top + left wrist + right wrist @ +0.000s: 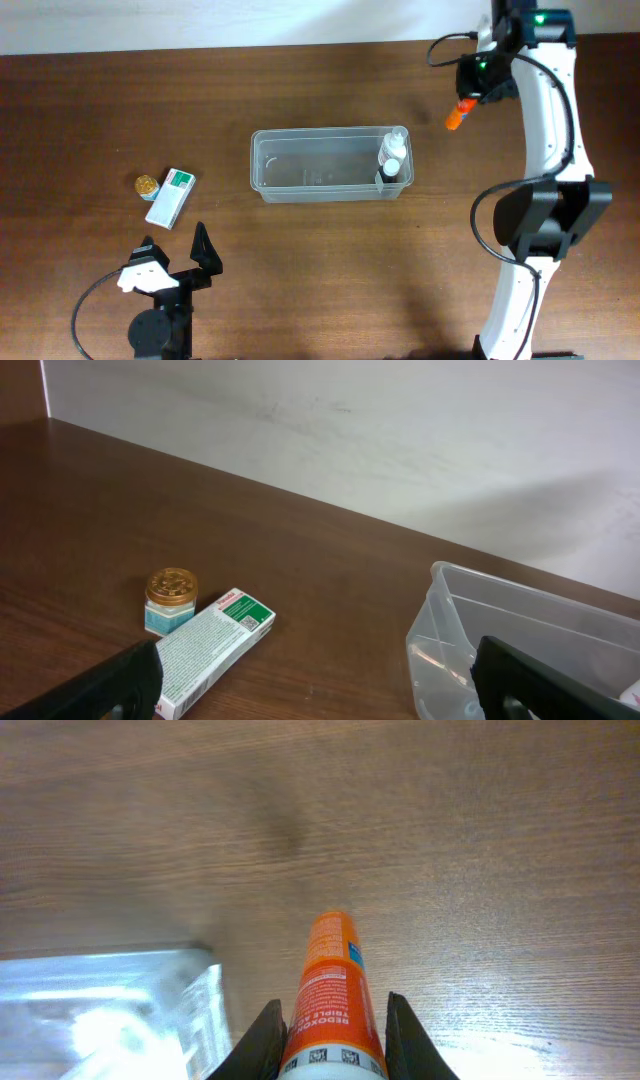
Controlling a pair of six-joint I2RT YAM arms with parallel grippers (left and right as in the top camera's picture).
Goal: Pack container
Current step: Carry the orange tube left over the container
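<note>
Showed the right pincer [333, 1025] clamped tight around an orange tube [330, 970], the tube's orange end jutting out past the tips, near the far right corner of the tabletop [100, 110]. Placed the container [320, 192], clear and rectangular, left of that pincer and well apart from it, about midway between the side edges and somewhat nearer the far edge. Held white bottles [393, 155] at its right end. Showed the left pincer [175, 255] spread wide and gripping nothing, close to the near edge, left of centre. Beyond it, toward the left edge, showed a white-and-green box [170, 197] lying flat, with a small gold-lidded jar [147, 185] just beside it on its left.
</note>
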